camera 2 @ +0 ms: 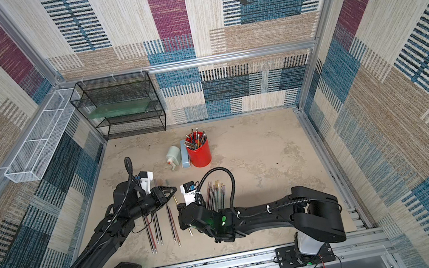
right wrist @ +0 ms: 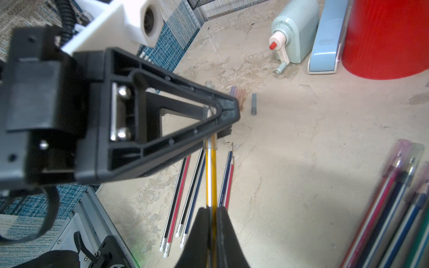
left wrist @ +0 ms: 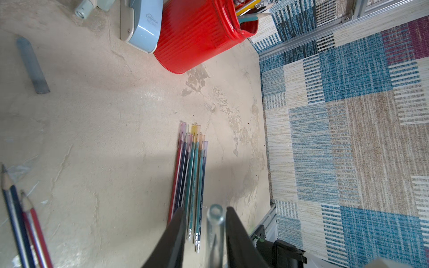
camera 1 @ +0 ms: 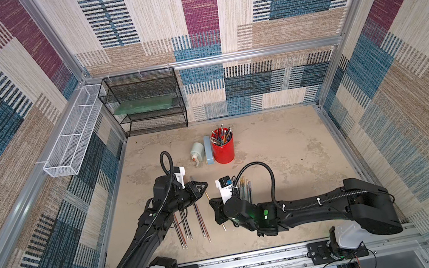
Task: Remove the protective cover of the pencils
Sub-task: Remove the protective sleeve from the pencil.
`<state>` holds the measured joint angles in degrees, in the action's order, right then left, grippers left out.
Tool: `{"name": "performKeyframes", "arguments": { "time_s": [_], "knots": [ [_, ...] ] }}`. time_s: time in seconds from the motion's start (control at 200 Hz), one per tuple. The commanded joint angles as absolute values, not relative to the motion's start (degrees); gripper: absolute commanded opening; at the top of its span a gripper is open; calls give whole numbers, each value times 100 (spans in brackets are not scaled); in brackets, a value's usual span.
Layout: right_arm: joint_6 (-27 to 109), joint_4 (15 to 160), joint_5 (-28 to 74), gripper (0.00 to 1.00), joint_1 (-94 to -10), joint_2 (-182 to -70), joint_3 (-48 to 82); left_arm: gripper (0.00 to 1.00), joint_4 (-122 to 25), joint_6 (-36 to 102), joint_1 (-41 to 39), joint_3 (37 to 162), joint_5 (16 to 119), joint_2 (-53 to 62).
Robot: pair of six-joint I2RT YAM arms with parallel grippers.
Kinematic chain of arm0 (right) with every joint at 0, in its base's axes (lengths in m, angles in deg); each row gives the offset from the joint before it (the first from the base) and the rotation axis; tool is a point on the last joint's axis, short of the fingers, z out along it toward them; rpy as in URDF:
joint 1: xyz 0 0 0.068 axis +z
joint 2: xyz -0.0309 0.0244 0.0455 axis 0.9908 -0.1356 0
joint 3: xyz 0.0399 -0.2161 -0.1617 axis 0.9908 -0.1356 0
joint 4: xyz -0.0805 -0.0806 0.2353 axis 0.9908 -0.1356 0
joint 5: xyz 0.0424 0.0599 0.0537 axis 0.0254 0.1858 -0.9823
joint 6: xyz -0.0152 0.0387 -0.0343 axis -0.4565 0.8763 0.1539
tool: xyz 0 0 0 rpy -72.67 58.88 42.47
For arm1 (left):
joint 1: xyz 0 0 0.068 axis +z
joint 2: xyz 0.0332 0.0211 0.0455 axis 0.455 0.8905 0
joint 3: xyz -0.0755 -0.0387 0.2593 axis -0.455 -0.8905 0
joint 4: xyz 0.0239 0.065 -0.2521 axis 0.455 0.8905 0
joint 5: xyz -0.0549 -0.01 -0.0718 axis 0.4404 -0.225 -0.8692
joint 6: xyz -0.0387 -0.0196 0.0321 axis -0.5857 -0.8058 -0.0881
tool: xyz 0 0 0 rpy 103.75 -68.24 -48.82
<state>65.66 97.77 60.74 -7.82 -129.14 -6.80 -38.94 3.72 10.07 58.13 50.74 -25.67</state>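
Top views, worktop: we saw a mottled beige worktop (camera 1: pixel 283 159) with a black mesh rack (camera 1: pixel 145 101) standing at its back edge.
Top views, red cup: the red cup (camera 1: pixel 224 150) stood upright toward the back, full of pencils. A pale blue device (camera 1: pixel 208 150) touched it, and a green sharpener (camera 1: pixel 196 150) sat just beside that.
Top views, tools: in both top views the left tool (camera 1: pixel 204 185) (camera 2: pixel 174 189) and the right tool (camera 1: pixel 215 211) (camera 2: pixel 183 215) met near the middle of the worktop. The yellow pencil (camera 1: pixel 207 196) ran between them.
Top views, other pencils: bare pencils (camera 1: pixel 183 240) lay in a row under the left arm. Capped pencils (camera 1: pixel 245 190) lay side by side behind the right wrist.
Left wrist, left tool: we found the left tool (left wrist: pixel 206 210) set narrow, with the clear cap (left wrist: pixel 216 215) between its fingers, seen end-on.
Left wrist, surroundings: the capped pencils (left wrist: pixel 190 174) lay bunched beyond the tool. A grey cap (left wrist: pixel 32 65) lay alone, well apart from them, and two bare pencils (left wrist: pixel 21 220) showed at the frame's edge.
Right wrist, right tool: the right tool (right wrist: pixel 210 232) was clamped tight on the shaft of the yellow pencil (right wrist: pixel 211 176).
Right wrist, left tool: the tips of the left tool (right wrist: pixel 228 113) were closing around the clear cap (right wrist: pixel 210 143), which covered the yellow pencil's far end.
Right wrist, loose caps: the grey cap (right wrist: pixel 254 104) and a few tinted caps (right wrist: pixel 238 92) lay on the worktop beyond the left tool, near one another.
Right wrist, bare pencils: six bare pencils (right wrist: pixel 185 197) lay roughly parallel below the held one, erasers toward us.
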Motion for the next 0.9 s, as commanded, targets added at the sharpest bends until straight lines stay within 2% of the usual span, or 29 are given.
{"name": "performKeyframes", "arguments": {
  "time_s": [0.0, 0.265, 0.896],
  "knots": [
    [6496, 9830, 6141, 1, -790, -12925, -609, 24, -4042, 345, 1002, 5820, 4964, -2595],
    [6498, 9822, 5983, 1, -827, -13001, -552, 13, -4034, 311, 1002, 5828, 5132, -2614],
    [6487, 9931, 6023, 0, -803, -12836, -862, 7, -4159, 206, 1143, 6135, 5733, -2362]
  ]
}}
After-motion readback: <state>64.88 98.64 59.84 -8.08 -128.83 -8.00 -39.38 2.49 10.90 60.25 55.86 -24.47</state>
